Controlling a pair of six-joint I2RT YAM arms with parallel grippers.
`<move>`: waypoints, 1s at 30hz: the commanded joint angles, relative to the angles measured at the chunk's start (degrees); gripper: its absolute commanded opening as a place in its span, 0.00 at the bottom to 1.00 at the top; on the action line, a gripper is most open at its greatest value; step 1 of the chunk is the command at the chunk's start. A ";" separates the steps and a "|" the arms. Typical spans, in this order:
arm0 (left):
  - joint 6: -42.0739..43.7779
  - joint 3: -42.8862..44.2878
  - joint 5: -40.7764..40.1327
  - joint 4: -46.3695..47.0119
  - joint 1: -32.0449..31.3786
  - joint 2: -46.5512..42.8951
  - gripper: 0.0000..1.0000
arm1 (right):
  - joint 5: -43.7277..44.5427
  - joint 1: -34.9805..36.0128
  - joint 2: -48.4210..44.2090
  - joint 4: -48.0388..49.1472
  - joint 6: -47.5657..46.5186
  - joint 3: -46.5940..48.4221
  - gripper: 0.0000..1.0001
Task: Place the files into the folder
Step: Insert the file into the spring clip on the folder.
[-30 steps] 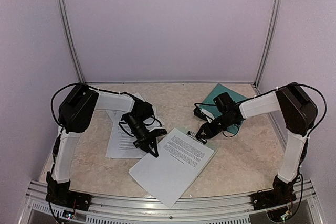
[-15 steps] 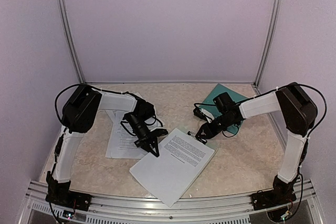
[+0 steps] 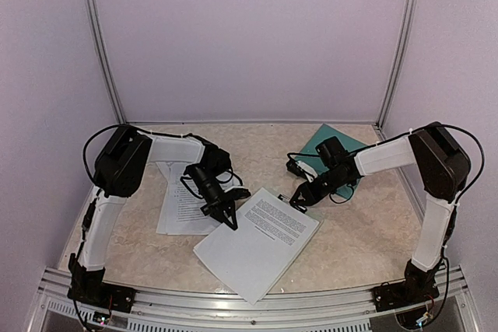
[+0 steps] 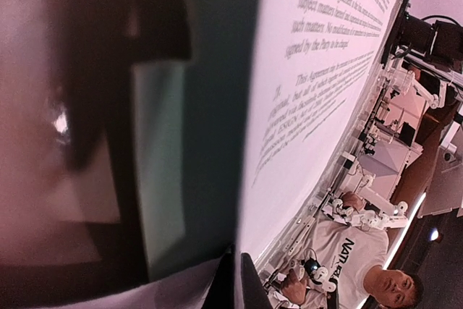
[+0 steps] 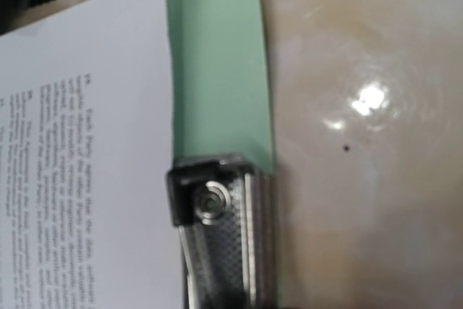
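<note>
The left hand [image 3: 230,221], closed, touched the edge of the clipped sheet [image 3: 261,242], apparently to push it toward the clip. The right hand [image 3: 298,200] sat at the clip [image 5: 221,244] of the clipboard [image 5: 217,70], probably to release it; whether the hand was open could not be told. The folder [image 3: 325,139] lay beyond, at the rear right of the table [image 3: 358,231].

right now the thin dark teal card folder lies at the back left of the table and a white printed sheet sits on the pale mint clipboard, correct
No, the thin dark teal card folder lies at the back right of the table, as the top external view shows. A white printed sheet does sit on the pale mint clipboard.
</note>
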 commanded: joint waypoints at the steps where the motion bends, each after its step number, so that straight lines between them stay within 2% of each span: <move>1: 1.36 2.34 -0.88 -1.84 0.15 1.84 0.00 | 4.67 0.50 1.24 -5.12 -0.74 -0.61 0.00; 30: 0.16 0.35 -1.12 -1.13 0.06 2.02 0.00 | 2.45 0.50 1.41 -3.35 0.78 -0.70 0.00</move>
